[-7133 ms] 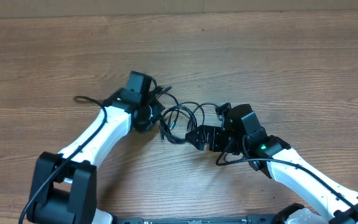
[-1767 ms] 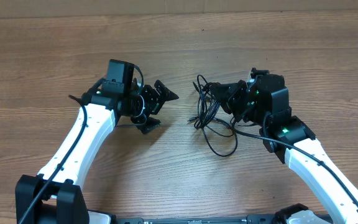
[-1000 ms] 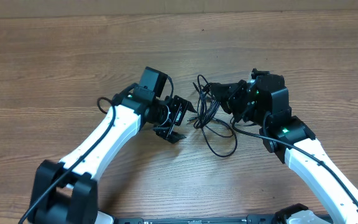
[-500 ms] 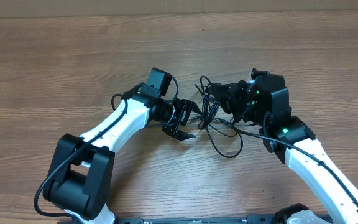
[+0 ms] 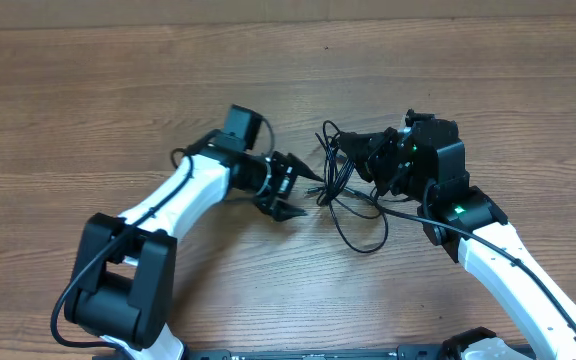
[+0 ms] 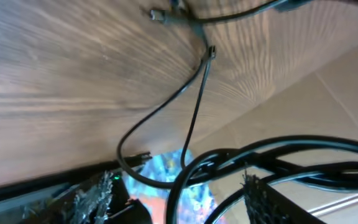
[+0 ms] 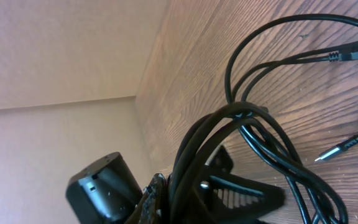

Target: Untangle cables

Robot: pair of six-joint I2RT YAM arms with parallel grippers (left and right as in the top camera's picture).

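Overhead, the black cables (image 5: 346,200) lay in a loose knot of thin, glossy loops near the middle of the table (image 5: 118,90), between the two white arms. One long loop sagged toward the near edge, and short ends stuck up toward the far side. The table was pale brown wood-grain, matte, with long streaks running side to side.

And the right pincer (image 5: 360,152) was clamped on the right side of that knot, its jaws closed tight around a gathered bunch of strands. Right wrist view: several round, smooth strands (image 7: 211,134) ran together in a thick arc and dropped down between the dark fingers (image 7: 241,194), one of them a flat wedge with ribbed cut-outs. Past the grip the strands fanned out across the wood. One ended in a ribbed black plug (image 7: 353,51); another ended in a pale tip at the right edge.

Over to the left pincer (image 5: 305,194): jaws spread wide, holding nothing, tips just beside the left edge of the knot. Left wrist view: two rough, grainy pads (image 6: 95,194) sat well apart at the bottom corners, and a pair of strands (image 6: 278,152) swept across the gap between them. Whether either pad touched a strand, I could not tell. A single thinner strand curled away over the wood to a small boxy connector (image 6: 210,52). That tangle blocked much of the lower view.
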